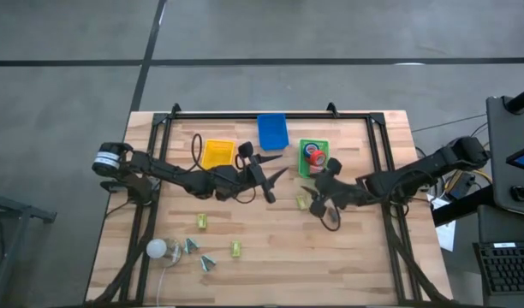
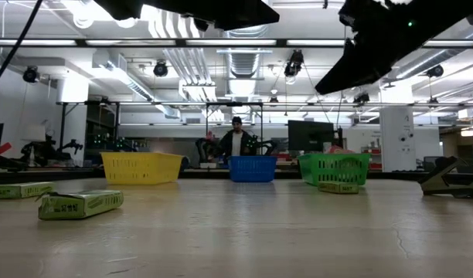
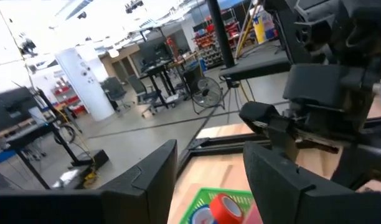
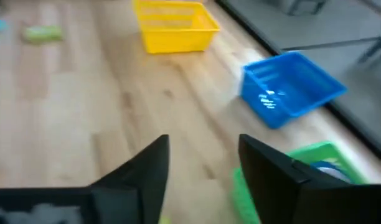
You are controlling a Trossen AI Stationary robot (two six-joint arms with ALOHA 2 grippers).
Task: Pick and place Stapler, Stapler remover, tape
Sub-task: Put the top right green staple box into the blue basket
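Observation:
Both grippers hang open above the middle of the table and hold nothing. My left gripper (image 1: 275,180) (image 3: 209,152) hovers between the yellow tray (image 1: 217,154) and the green tray (image 1: 314,145). My right gripper (image 1: 318,192) (image 4: 206,143) hovers just off the green tray's near edge. Red tape rolls (image 1: 314,158) (image 3: 225,208) and a blue roll lie in the green tray (image 4: 315,158). Two small stapler removers (image 1: 199,254) lie near the table's near-left corner. A dark wedge-shaped thing (image 2: 449,177), perhaps the stapler, rests on the table at the right of the low view.
The blue tray (image 1: 272,131) (image 4: 290,81) stands at the far edge between the other two trays. Small yellow-green boxes (image 1: 202,222) (image 1: 235,249) (image 1: 302,202) (image 2: 78,203) lie on the wood, with a white round thing (image 1: 157,249) near-left. A person (image 2: 236,143) stands beyond the table.

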